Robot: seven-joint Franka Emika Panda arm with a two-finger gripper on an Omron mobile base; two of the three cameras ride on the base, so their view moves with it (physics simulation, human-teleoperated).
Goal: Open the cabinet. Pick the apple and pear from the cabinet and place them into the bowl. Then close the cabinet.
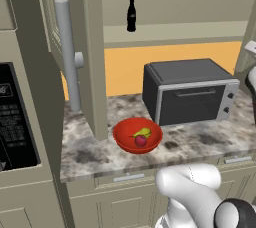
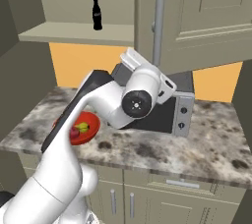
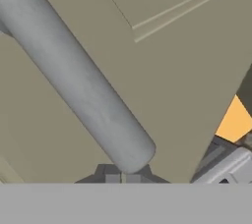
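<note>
While gripper (image 3: pixel 123 178) (jaws pressed together) sits at cabinet (image 3: pixel 187 70) handle (image 3: pixel 74 75) end, apple (image 1: pixel 140 141), pear (image 1: pixel 142 133) lie in bowl (image 1: pixel 125 139) near counter (image 1: pixel 200 142) front edge.

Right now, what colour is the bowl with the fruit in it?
Glossy red. The bowl shows best in the left base view.

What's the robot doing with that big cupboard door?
The robot's jaws are shut, right at the bottom end of the handle on the right cabinet door. Both doors stand open. The apple and pear already lie in the red bowl on the counter, so closing the cabinet is what's left.
</note>
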